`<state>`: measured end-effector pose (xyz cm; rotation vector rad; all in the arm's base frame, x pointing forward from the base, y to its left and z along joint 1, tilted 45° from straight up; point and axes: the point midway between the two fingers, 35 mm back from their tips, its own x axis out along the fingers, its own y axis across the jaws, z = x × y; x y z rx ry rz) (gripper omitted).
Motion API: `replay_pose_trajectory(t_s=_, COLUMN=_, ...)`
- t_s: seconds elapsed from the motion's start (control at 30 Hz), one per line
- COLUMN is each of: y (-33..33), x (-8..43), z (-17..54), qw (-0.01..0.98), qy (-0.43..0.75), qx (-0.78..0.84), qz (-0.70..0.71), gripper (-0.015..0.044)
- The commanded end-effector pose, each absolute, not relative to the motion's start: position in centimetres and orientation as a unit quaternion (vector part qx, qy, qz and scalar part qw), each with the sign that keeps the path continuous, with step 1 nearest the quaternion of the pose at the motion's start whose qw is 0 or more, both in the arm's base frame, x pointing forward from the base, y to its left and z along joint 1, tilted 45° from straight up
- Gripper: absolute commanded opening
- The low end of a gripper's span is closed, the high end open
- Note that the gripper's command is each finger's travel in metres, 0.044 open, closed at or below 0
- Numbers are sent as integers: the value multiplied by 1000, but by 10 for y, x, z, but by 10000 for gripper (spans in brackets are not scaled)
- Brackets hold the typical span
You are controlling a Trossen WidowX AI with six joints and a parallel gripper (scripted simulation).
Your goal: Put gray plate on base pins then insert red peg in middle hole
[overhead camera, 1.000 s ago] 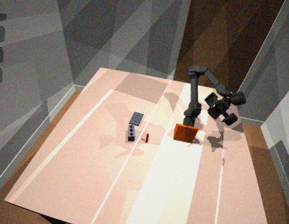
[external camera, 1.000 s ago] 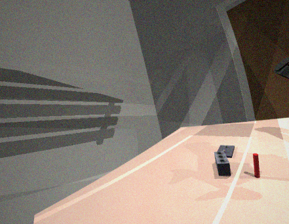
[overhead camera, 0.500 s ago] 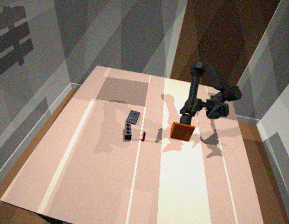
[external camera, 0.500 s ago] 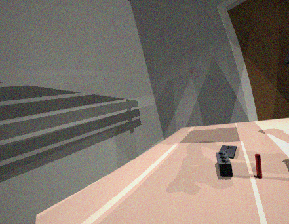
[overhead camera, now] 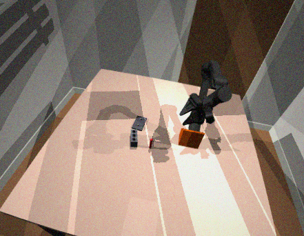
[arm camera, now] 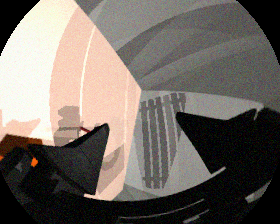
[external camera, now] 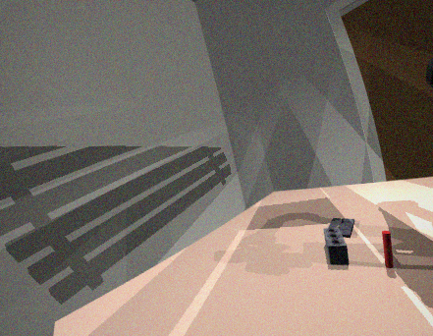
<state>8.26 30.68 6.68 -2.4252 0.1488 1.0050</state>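
Note:
The gray plate (overhead camera: 138,126) (external camera: 348,227) lies on the table just in front of the base, apart from it. The base (overhead camera: 133,143) (external camera: 339,254) is a flat dark gray slab with two small pins on top. The red peg (overhead camera: 151,143) (external camera: 387,250) stands upright on the table to the right of the plate; a small red piece of it shows beside a finger in the wrist view (arm camera: 85,130). My gripper (overhead camera: 182,119) (arm camera: 143,120) is open and empty, above the table to the right of and behind the plate and peg. Its fingers are out of frame in the exterior view.
An orange block (overhead camera: 191,139) (arm camera: 22,144) is the arm's base, right of the peg. The pinkish table (overhead camera: 108,179) (external camera: 267,295) carries bands of light and shadows. Gray walls rise beyond the table's far edge.

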Motion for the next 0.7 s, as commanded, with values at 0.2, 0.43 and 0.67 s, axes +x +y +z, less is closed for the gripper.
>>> replay_pose_trajectory(t_s=0.2, y=291, x=179, z=44, qw=597, qy=376, qx=-673, qz=223, gripper=440)
replay_pose_trajectory(t_s=0.43, y=260, x=241, z=32, qw=749, qy=503, qx=-432, qz=4, gripper=440)
replay_pose_trajectory(t_s=0.67, y=226, x=284, z=22, qw=794, qy=532, qx=-232, qz=-183, gripper=440)
